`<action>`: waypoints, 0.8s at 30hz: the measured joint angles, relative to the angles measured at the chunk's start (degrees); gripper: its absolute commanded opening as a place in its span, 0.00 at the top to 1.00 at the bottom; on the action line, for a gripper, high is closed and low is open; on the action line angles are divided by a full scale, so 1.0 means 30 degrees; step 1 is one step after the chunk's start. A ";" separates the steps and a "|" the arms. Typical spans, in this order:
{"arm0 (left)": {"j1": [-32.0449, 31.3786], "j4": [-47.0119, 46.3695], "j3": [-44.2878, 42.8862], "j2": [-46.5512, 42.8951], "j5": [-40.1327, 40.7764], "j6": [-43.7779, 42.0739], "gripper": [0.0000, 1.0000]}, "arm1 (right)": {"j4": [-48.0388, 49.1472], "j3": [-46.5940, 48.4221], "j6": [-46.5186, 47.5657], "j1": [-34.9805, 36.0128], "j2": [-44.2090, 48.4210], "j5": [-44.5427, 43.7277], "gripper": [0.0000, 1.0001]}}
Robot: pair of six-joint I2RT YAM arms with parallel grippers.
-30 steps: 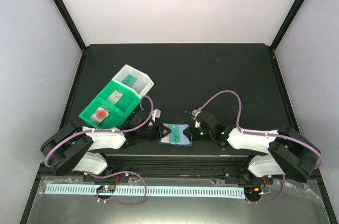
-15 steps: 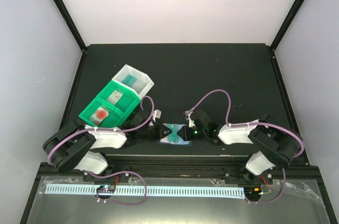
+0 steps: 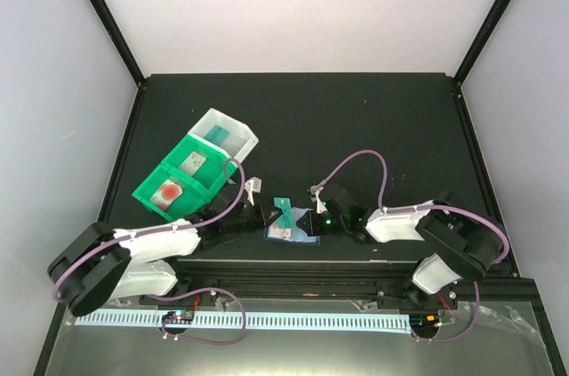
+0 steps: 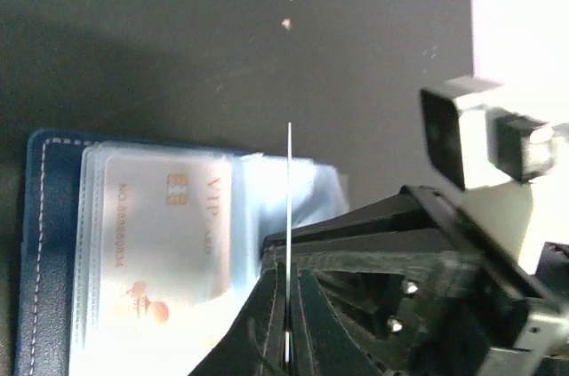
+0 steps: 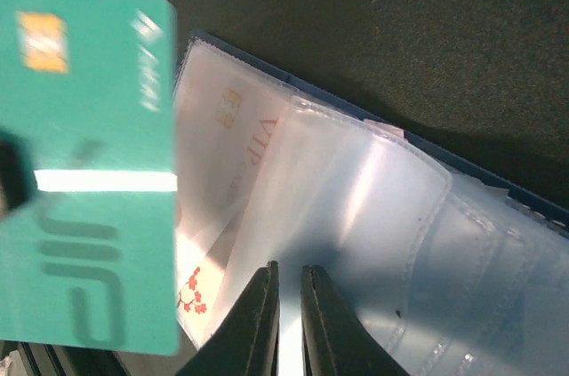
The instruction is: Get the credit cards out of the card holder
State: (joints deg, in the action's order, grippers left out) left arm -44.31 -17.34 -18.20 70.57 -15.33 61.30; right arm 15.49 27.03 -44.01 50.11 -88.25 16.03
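Teal credit card (image 5: 89, 154) clear of card holder (image 5: 480, 269).
Left gripper (image 4: 287, 287) clamps it; right gripper (image 5: 289, 305) presses on clear sleeve (image 5: 356, 207); next: set card aside.

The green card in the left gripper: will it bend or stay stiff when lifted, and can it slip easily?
Probably stiff: seen edge-on from the left wrist, the green card is one straight line where it sticks out of the left gripper. Likely light, since that edge is so thin. Its smooth face may slip if the grip loosens.

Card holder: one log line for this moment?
left jaws: hold teal card | right jaws: hold card holder down | VIP card: inside
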 measured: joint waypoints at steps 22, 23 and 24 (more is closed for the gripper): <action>0.0000 0.3016 0.2186 -1.1475 0.3344 0.0342 0.98 | 0.0998 -0.0896 -0.2106 0.0000 0.7599 0.2331 0.56; 0.0000 0.2965 0.2251 -1.1817 0.3293 0.0393 0.99 | 0.1486 -0.0991 -0.2477 0.0000 0.7774 0.2601 0.54; 0.0000 0.2871 0.2280 -1.2109 0.3198 0.0444 0.98 | 0.1974 -0.1100 -0.2900 0.0000 0.7890 0.2892 0.53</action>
State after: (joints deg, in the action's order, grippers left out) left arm -44.31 -8.73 -11.35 34.24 -5.74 62.63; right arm 21.41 23.73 -52.71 50.11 -64.58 24.71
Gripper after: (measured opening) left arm 0.016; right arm 0.425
